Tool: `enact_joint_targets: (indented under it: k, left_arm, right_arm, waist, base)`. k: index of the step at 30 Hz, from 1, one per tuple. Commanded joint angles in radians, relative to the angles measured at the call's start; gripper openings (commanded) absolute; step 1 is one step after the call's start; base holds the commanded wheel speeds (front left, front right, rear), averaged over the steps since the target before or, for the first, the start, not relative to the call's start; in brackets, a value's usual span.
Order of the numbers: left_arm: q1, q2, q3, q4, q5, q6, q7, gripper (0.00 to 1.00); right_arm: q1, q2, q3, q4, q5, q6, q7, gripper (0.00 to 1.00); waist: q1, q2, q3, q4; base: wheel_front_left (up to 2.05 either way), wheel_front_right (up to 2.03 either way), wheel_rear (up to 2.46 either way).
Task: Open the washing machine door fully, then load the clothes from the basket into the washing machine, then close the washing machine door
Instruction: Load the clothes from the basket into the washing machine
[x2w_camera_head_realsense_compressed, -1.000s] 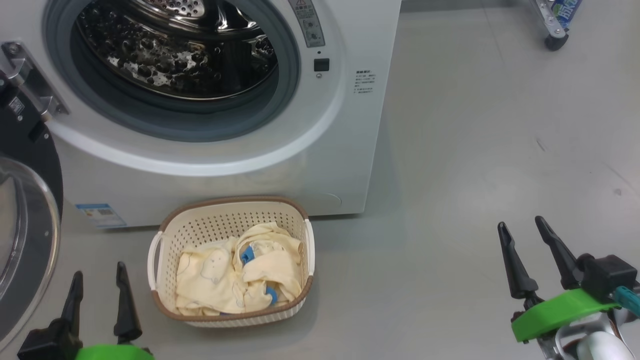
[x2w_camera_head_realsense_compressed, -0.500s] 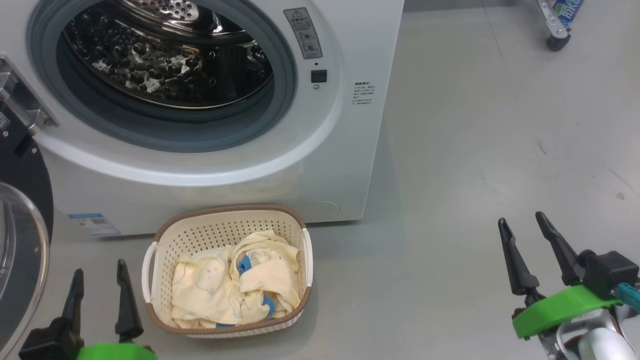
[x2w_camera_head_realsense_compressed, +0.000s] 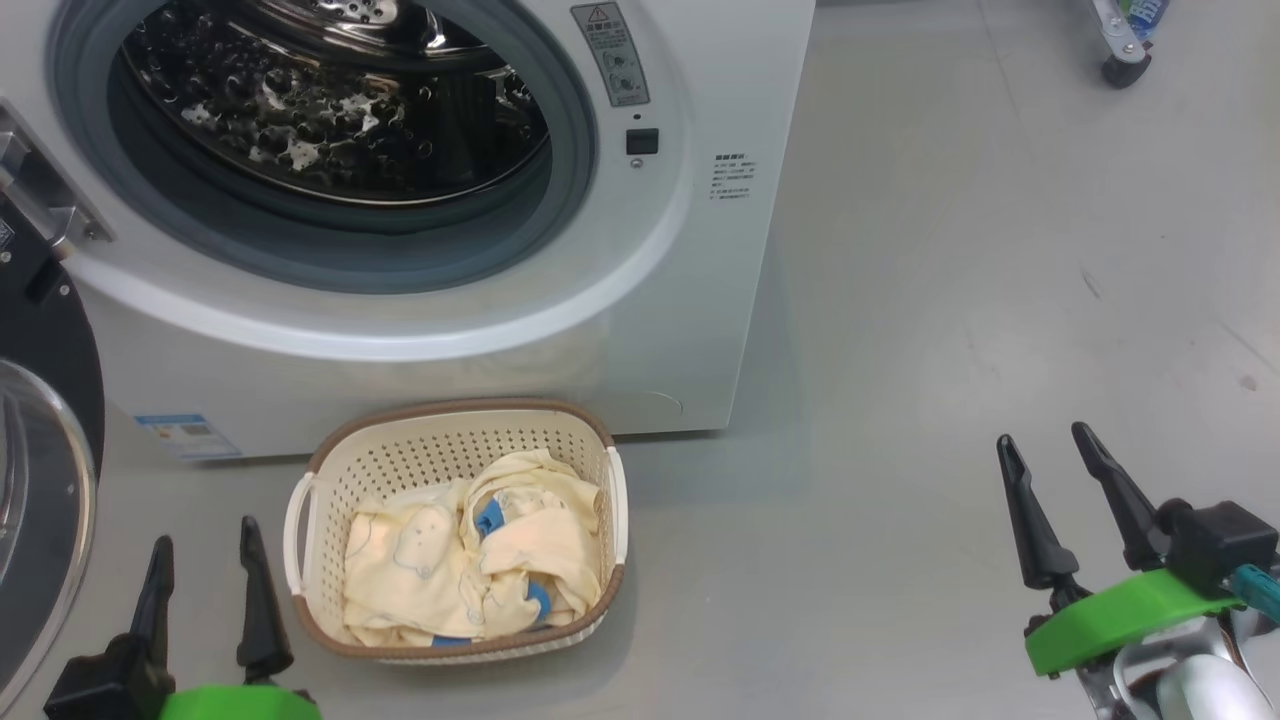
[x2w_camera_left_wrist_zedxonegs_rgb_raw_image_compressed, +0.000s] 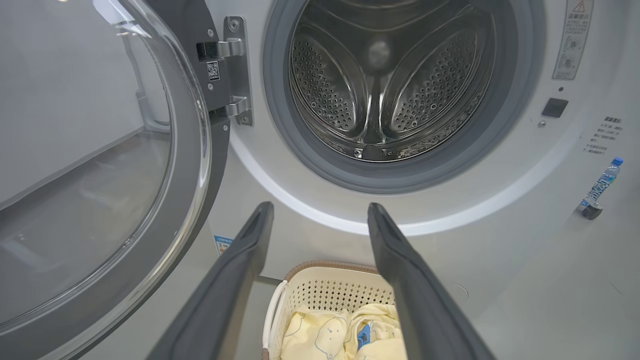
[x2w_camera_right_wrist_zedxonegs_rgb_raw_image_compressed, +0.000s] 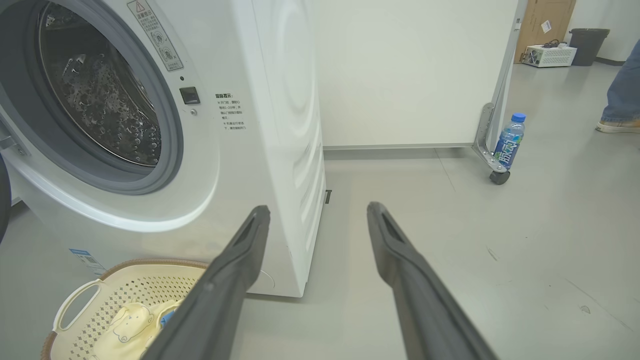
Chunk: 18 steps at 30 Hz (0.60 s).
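The big white front-loading washing machine (x2w_camera_head_realsense_compressed: 690, 250) fills the upper left of the frame. Its mouth stands uncovered, with a grey rubber gasket (x2w_camera_head_realsense_compressed: 330, 262) ringing the perforated steel drum (x2w_camera_head_realsense_compressed: 330, 120). A small blue label (x2w_camera_head_realsense_compressed: 185, 435) sits low on its front, at the left. The large round washing machine door (x2w_camera_head_realsense_compressed: 55, 350), with a glossy black rim and a bulging clear glass bowl, hangs swung wide open at the left edge. At lower centre, just in front of the machine, a small cream plastic basket (x2w_camera_head_realsense_compressed: 450, 462) stands upright on the floor. It has perforated sides, a brown woven-look rim and white side handles. Crumpled inside it lie pale yellow clothes (x2w_camera_head_realsense_compressed: 440, 565) with faint animal prints and bright blue cuffs.
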Motion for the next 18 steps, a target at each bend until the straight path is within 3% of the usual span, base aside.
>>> enact_joint_targets:
  k: [1,18]
  left_arm:
    - [-0.033,0.009,0.039,-0.033,0.016,-0.002,-0.014,1.00]
    - [-0.088,-0.012,0.031,-0.035,0.026,-0.016,-0.014,1.00]
  right_arm:
    - [-0.041,-0.020,0.012,-0.035,0.001,0.004,-0.010,1.00]
    - [-0.073,-0.027,0.010,-0.056,0.009,0.004,-0.010,1.00]
  waist:
    - [0.0000,0.0000,0.006,0.001]
    - [0.0000,0.0000,0.119,0.018]
  base:
    - [0.00,0.00,0.00]
    - [0.00,0.00,0.00]
